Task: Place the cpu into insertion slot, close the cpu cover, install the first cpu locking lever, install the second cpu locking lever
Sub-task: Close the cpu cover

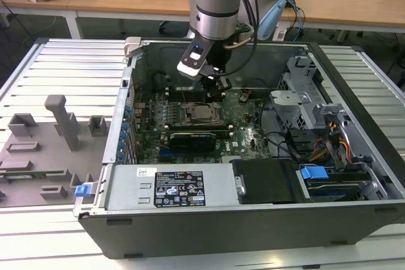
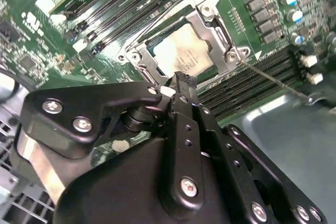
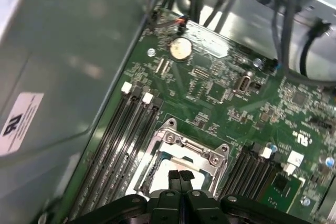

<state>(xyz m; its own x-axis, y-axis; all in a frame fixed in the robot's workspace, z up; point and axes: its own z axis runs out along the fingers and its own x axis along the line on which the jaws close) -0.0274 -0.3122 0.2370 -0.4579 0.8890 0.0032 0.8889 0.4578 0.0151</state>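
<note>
The cpu point(image 2: 184, 53), a silver-grey square, lies in the insertion slot point(image 1: 201, 114) on the green motherboard point(image 1: 247, 118). The cpu cover point(image 2: 212, 30) lies flat over it, and the chip shows through its window. One thin wire locking lever point(image 2: 273, 80) sticks out from the socket corner across the memory slots. Another wire lever point(image 2: 173, 6) runs along the opposite side of the socket. My gripper point(image 2: 181, 81) hovers just above the socket's edge, shut with nothing between its fingers. It is also over the socket in the first wrist view point(image 3: 179, 174) and the exterior view point(image 1: 219, 92).
The board sits deep in an open computer case point(image 1: 354, 219) with tall metal walls. Black memory slots point(image 3: 123, 135) flank the socket. A black expansion card point(image 1: 196, 138), a power supply point(image 1: 171, 188), a drive cage with cables point(image 1: 316, 124) and a grey fixture tray point(image 1: 44, 150) surround the work area.
</note>
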